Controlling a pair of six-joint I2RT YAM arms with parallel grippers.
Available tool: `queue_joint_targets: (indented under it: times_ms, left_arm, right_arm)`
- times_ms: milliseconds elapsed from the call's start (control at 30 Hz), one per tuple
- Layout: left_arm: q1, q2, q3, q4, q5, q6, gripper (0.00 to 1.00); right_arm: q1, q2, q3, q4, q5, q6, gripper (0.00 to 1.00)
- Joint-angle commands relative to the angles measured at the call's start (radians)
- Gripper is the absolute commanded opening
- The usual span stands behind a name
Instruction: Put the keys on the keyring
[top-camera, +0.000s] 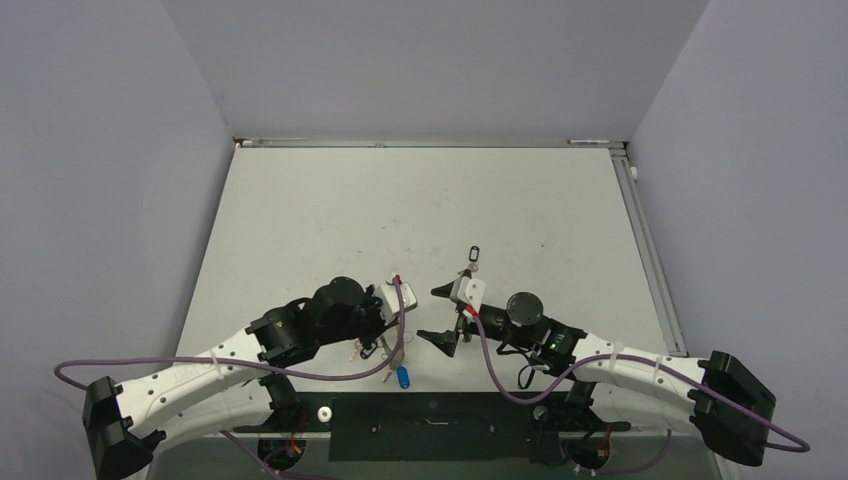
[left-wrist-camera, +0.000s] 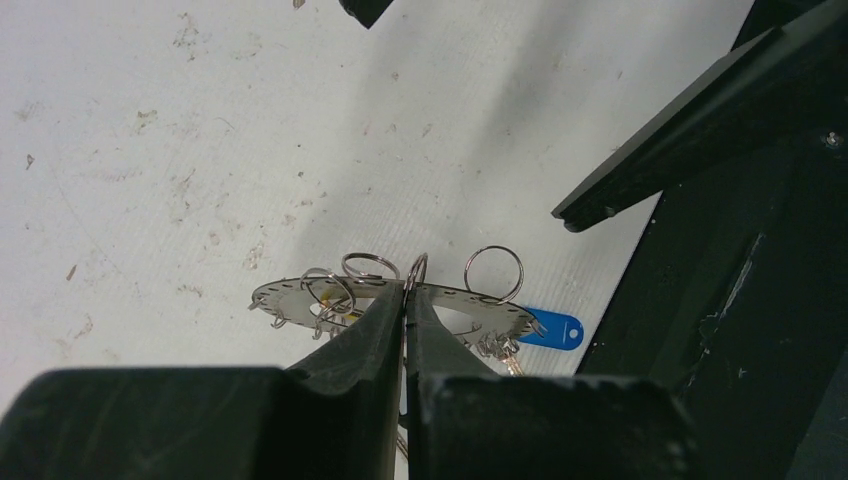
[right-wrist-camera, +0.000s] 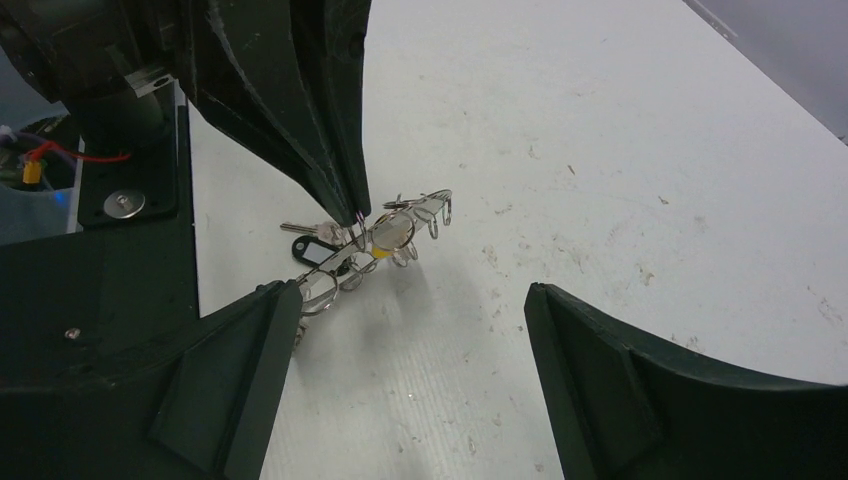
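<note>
1. My left gripper (left-wrist-camera: 405, 292) is pinched closed on the rim of the keyring (left-wrist-camera: 465, 302). It holds the flat disc edge-on well above the table (top-camera: 400, 200), close to the near edge.
2. Small wire loops (left-wrist-camera: 493, 272) stand up from the ring on both sides of the pinch. From the left wrist view I see a blue tag (left-wrist-camera: 553, 330) hanging at one end of the ring, beside the black base plate (left-wrist-camera: 700, 300).
3. My right gripper (right-wrist-camera: 410, 290) is spread wide with nothing between its jaws, and it faces the ring from near by without touching it.
4. From the right wrist view, the left arm's fingers (right-wrist-camera: 320, 150) come down in front of the ring and cover part of its rim. A black tag (right-wrist-camera: 318, 250) and a yellow tag (right-wrist-camera: 385, 250) hang bunched under it, with a silver key (right-wrist-camera: 300, 228) beside them.
5. In the top view, the left arm's purple cable (top-camera: 398, 320) runs across the ring and hides much of it.
6. One key with a black tag (top-camera: 474, 255) lies loose on the table, just beyond the right wrist.
</note>
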Motion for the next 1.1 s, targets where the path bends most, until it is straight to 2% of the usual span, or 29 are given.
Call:
queue_joint_targets:
  times_ms: [0, 367, 800, 1067]
  left_arm:
    - [0.004, -0.035, -0.010, 0.052, 0.030, 0.010, 0.00]
    - [0.003, -0.064, -0.021, 0.051, 0.071, 0.002, 0.00]
    - [0.002, -0.070, -0.024, 0.048, 0.083, -0.004, 0.00]
    - [0.004, -0.065, -0.024, 0.048, 0.086, -0.007, 0.00]
  right_arm:
    - [0.008, 0.032, 0.006, 0.097, -0.017, -0.050, 0.81]
    - [0.031, 0.083, 0.044, 0.115, -0.118, -0.039, 0.58]
    - [0.050, 0.165, 0.091, 0.130, -0.126, -0.052, 0.43]
    - [0.052, 0.220, 0.106, 0.153, -0.133, -0.067, 0.37]
